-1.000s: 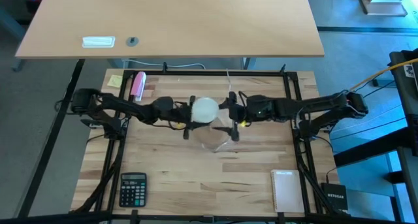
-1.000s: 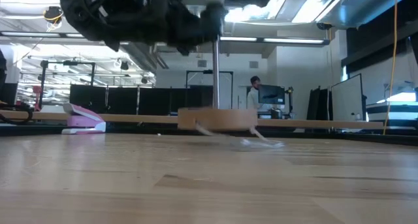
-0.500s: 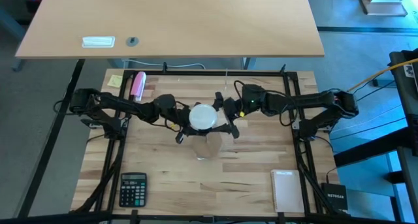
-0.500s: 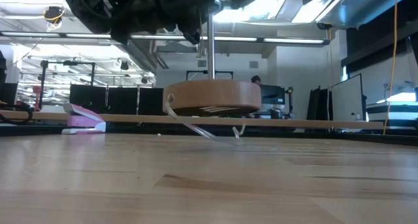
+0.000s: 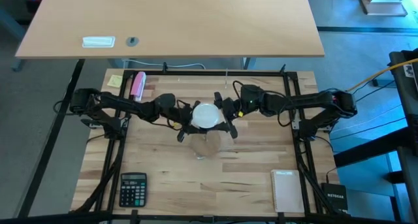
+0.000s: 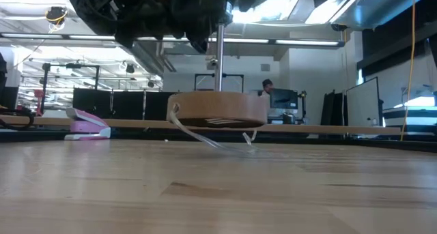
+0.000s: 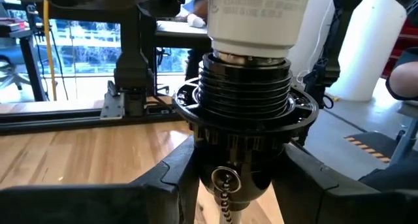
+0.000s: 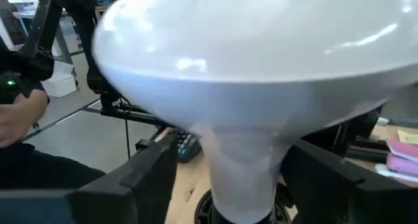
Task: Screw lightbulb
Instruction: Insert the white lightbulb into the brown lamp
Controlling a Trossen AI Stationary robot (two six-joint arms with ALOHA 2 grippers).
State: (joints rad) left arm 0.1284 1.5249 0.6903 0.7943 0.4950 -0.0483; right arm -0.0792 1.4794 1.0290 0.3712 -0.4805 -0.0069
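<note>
The white lightbulb point(image 5: 206, 115) sits with its base point(image 7: 256, 18) in the black ribbed socket point(image 7: 245, 87) of a lamp. The lamp has a thin metal pole point(image 6: 222, 63) and a round wooden disc foot point(image 6: 218, 108). My left gripper point(image 5: 188, 124) comes from the left and is shut on the socket. My right gripper point(image 5: 224, 115) comes from the right and is open. Its fingers point(image 8: 153, 175) stand on either side of the bulb's neck point(image 8: 241, 165); I cannot tell whether they touch it. My left gripper pinches the socket's smooth lower part point(image 7: 236, 172), below the ribbed ring, between its two fingers point(image 7: 163, 178). The fingers come level from the table's left. The lamp hangs upright, its disc foot clear of the table. Only its pale cord point(image 6: 205, 135) reaches the tabletop.
A pink stapler-like thing point(image 5: 138, 85) and a yellow note point(image 5: 115, 80) lie at the far left. A calculator point(image 5: 133, 188) lies near left and a notepad point(image 5: 285, 190) near right. A person point(image 6: 266, 91) sits in the room behind.
The lamp's disc foot hung low over the table a second ago. It has been lifted higher and now hangs level, a little lower than half a second ago. My right gripper has gone toward the table's left, up to the bulb.
</note>
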